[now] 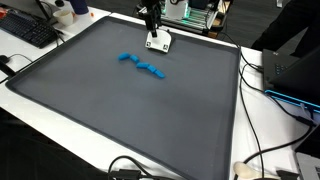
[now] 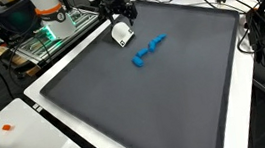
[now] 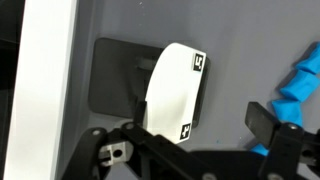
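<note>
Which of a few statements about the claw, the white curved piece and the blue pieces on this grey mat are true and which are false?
1. The claw stands open above the white curved piece with black square marks. True.
2. The blue plastic pieces are gripped in the claw. False: they lie on the dark grey mat, apart from the claw.
3. The white curved piece lies on the mat. True.
4. The white curved piece sits at the middle of the mat. False: it is close to one edge of the mat, as both exterior views show.
5. A black keyboard lies on top of the mat. False: it is on the white table beside the mat.
</note>
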`<state>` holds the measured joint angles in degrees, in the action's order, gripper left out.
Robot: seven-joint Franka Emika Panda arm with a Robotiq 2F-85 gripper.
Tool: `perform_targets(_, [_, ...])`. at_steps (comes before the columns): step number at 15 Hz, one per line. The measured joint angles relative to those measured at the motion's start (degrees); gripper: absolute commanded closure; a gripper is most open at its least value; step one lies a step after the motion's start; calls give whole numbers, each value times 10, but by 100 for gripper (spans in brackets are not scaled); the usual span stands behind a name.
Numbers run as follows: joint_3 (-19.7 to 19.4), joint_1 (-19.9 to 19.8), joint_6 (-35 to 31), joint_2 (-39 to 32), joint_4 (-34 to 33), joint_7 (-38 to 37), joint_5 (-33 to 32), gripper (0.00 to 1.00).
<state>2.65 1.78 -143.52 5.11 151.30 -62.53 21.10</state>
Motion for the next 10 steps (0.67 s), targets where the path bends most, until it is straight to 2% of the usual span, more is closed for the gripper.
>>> perform_targets(6, [2, -5, 82, 50, -39, -19, -92, 0])
perform_targets(10, [5, -4, 95, 68, -74, 72, -119, 0])
